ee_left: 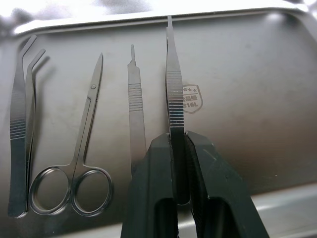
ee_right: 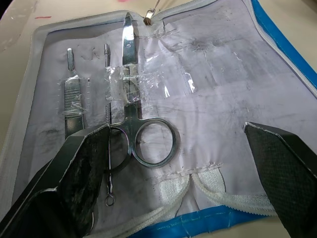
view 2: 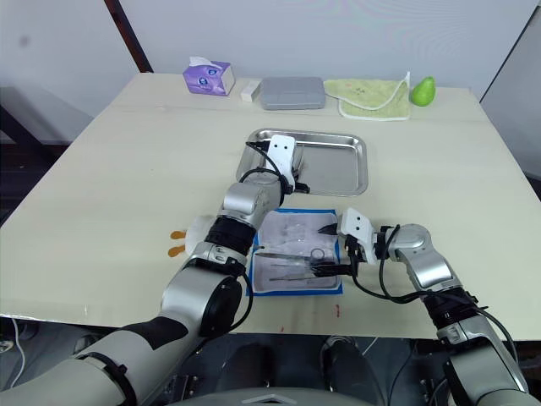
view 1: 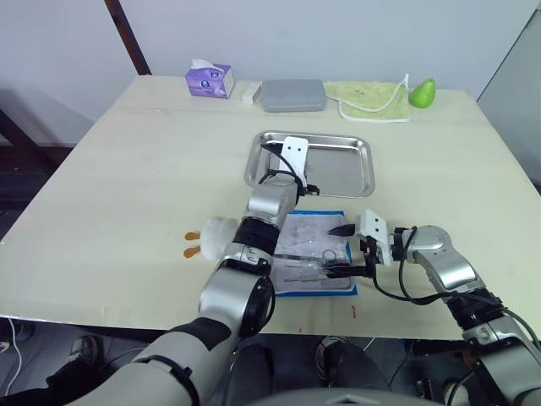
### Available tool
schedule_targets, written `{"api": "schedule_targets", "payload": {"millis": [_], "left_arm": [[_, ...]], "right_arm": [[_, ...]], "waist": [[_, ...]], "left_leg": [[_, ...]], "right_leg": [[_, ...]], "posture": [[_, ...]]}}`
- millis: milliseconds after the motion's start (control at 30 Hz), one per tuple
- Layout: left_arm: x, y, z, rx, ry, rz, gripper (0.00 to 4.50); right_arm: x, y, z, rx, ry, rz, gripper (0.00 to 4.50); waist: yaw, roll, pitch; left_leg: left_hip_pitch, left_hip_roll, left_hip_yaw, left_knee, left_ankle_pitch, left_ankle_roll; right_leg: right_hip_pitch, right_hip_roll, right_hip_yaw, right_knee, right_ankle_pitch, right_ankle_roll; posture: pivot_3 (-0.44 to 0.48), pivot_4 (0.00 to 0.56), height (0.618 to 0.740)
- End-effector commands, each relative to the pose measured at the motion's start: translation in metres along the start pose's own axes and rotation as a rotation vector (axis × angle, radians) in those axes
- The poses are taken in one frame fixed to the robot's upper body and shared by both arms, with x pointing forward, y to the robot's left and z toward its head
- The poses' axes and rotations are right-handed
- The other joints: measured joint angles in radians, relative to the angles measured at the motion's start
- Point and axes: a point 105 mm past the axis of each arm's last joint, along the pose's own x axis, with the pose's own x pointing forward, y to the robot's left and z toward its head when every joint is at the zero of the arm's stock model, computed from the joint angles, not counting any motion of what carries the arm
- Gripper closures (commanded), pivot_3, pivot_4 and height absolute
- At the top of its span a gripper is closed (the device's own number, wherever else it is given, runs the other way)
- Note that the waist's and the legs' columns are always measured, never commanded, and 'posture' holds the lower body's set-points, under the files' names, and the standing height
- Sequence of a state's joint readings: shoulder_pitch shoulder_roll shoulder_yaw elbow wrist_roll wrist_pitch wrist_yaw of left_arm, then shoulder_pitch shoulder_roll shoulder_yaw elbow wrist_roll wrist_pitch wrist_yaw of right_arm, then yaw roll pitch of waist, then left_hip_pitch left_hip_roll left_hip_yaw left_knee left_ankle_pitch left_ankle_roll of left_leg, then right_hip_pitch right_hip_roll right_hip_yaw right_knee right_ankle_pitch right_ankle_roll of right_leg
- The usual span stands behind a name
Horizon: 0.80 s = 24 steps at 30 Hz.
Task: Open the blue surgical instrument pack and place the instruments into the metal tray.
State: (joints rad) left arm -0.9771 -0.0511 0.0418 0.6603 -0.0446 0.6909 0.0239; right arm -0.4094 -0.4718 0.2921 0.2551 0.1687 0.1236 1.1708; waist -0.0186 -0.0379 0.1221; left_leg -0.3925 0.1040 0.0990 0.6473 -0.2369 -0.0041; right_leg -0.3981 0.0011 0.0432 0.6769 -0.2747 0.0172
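Pale wooden table (view 1: 127,211) with a fair bit of stuff sitting on it.

Along the far edge I've got a purple tissue box (view 1: 210,81), a small white block (view 1: 251,93), a grey rectangular case (view 1: 293,95), a light green cloth (view 1: 368,100) and a green pear (view 1: 423,92) at the far right. Mid-table is the metal tray (view 1: 342,165). Just near of it the blue surgical instrument pack (view 2: 296,254) lies open, lining up. A small white and orange thing (view 1: 207,239) sits to its left.
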Motion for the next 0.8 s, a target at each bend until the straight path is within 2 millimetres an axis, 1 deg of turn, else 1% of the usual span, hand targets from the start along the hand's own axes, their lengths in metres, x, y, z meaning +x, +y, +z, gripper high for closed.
{"api": "schedule_targets", "payload": {"millis": [33,167,300,400,433,500,533,600,667,700,767,800], "left_arm": [[-0.005,-0.006,0.019,-0.021,-0.073,-0.026,2.93],[-0.008,-0.006,0.022,-0.022,-0.089,-0.035,2.93],[-0.017,-0.012,0.034,-0.053,-0.157,-0.103,2.93],[-0.036,-0.021,0.051,-0.050,-0.279,-0.254,2.93],[-0.044,-0.023,0.054,-0.035,-0.317,-0.309,2.93],[-0.064,-0.028,0.057,-0.056,-0.386,-0.473,2.93],[-0.075,-0.027,0.058,-0.042,-0.433,-0.534,2.93],[-0.094,-0.025,0.056,-0.009,-0.502,-0.636,2.93],[-0.106,-0.023,0.050,0.029,-0.512,-0.704,2.93],[-0.117,-0.018,0.047,0.046,-0.559,-0.760,2.93],[-0.131,-0.008,0.032,0.114,-0.547,-0.823,2.93],[-0.139,0.002,0.020,0.154,-0.524,-0.867,2.93]], "right_arm": [[0.002,0.019,-0.053,0.151,0.165,0.029,0.00],[0.002,0.019,-0.053,0.150,0.166,0.029,0.00],[0.002,0.018,-0.052,0.150,0.164,0.025,0.00],[0.001,0.017,-0.052,0.148,0.158,0.021,0.00],[0.001,0.016,-0.051,0.147,0.155,0.020,0.00],[0.001,0.016,-0.049,0.142,0.136,0.019,0.00],[0.001,0.015,-0.047,0.140,0.129,0.019,0.00],[0.000,0.016,-0.046,0.135,0.117,0.025,0.00],[0.000,0.016,-0.044,0.132,0.105,0.027,0.00],[0.000,0.016,-0.042,0.130,0.093,0.030,0.00],[-0.001,0.016,-0.040,0.125,0.077,0.032,0.00],[-0.001,0.017,-0.039,0.121,0.070,0.036,0.00]], "waist": [[0.000,0.000,0.000],[0.000,0.000,0.000],[-0.001,0.000,0.000],[-0.002,0.000,0.001],[-0.003,0.001,0.001],[-0.006,0.002,0.002],[-0.009,0.003,0.002],[-0.011,0.004,0.003],[-0.011,0.005,0.003],[-0.011,0.005,0.003],[-0.013,0.006,0.003],[-0.015,0.007,0.004]], "left_leg": [[0.000,0.000,0.000,0.000,0.000,0.000],[0.000,0.000,0.000,0.000,0.000,0.000],[0.000,0.000,0.000,0.000,0.000,0.000],[0.000,0.000,0.000,-0.001,0.000,0.000],[0.000,0.000,0.000,-0.001,0.000,0.000],[0.000,0.000,0.000,-0.001,0.000,0.000],[0.000,0.000,0.001,-0.001,0.000,0.000],[0.000,0.000,0.001,-0.002,0.000,-0.001],[0.000,0.000,0.001,-0.002,0.000,-0.001],[0.000,0.000,0.001,-0.002,0.000,-0.001],[0.000,0.000,0.001,-0.002,0.000,-0.001],[0.000,0.000,0.001,-0.002,0.000,-0.001]], "right_leg": [[0.000,0.000,0.000,0.000,0.000,0.000],[0.000,0.000,0.000,0.000,0.000,0.000],[0.000,0.000,0.000,0.000,0.000,0.000],[0.000,0.000,0.000,0.000,0.000,0.000],[0.000,0.000,0.000,-0.001,0.000,0.000],[0.000,0.000,0.000,0.000,0.000,0.000],[0.000,0.000,0.000,-0.001,0.000,0.000],[0.000,-0.001,0.000,-0.001,0.000,0.000],[0.000,-0.001,0.000,-0.001,0.000,0.000],[0.000,-0.001,0.000,-0.001,0.000,0.000],[0.000,-0.002,0.000,-0.002,0.000,0.000],[0.000,-0.002,0.000,-0.002,0.000,0.000]], "posture": [[0.000,0.150,0.740],[0.000,0.150,0.740],[0.000,0.150,0.740],[0.000,0.150,0.740],[0.000,0.150,0.740],[0.000,0.150,0.740],[0.000,0.150,0.740],[0.000,0.150,0.740],[0.000,0.150,0.740],[0.000,0.150,0.740],[0.000,0.150,0.740],[0.000,0.150,0.740]]}}
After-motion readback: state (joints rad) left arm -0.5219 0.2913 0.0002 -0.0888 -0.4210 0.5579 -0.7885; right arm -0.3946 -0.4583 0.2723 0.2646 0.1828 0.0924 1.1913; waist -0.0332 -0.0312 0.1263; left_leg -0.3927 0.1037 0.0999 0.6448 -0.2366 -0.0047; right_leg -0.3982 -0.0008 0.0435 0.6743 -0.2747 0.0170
